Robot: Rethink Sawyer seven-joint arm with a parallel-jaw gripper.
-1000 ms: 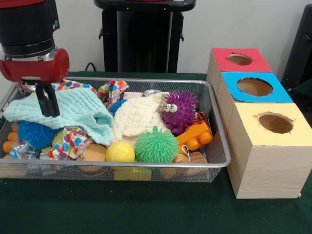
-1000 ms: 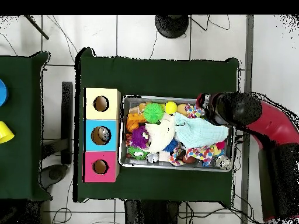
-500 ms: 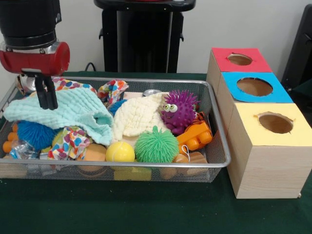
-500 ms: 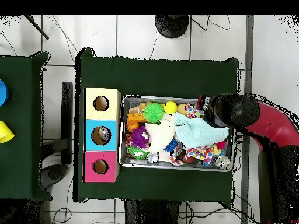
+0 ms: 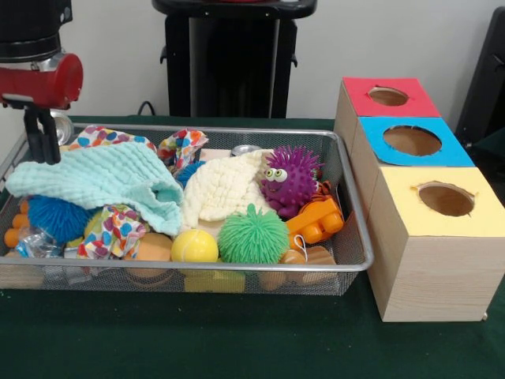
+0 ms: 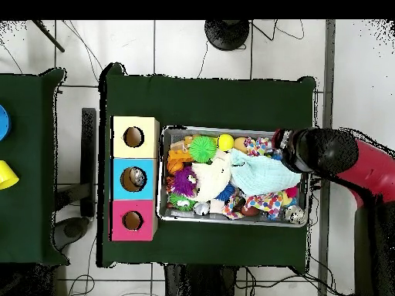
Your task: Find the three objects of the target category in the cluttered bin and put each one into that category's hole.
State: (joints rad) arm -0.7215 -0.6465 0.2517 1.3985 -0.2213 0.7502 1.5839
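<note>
1. Arm (image 5: pixel 35 47) has slid left over the last second: a second ago the gripper (image 5: pixel 39 146) hung high over the mint cloth (image 5: pixel 99 178); now it sits above the bin (image 5: pixel 351 237) at its far-left corner, clear of the cloth. Fingers read as narrow, nearly together, and empty.
2. Bin contents look unmoved; nothing has come out. My read: this pass yields no pick, so the search goes on.
3. Boxes (image 5: pixel 418 237) stand right of the bin: red far, blue middle, yellow near. The overhead view shows something already inside the blue hole (image 6: pixel 133 179).
4. Target category not stated. Candidates:
   - mint cloth, just right of and below the gripper;
   - cream cloth (image 5: pixel 225 189), mid-bin;
   - purple spiky toy (image 5: pixel 290 178) and green spiky ball (image 5: pixel 252 234), well apart to its right.
5. Yellow ball (image 5: pixel 194 246) lies at the near wall.
</note>
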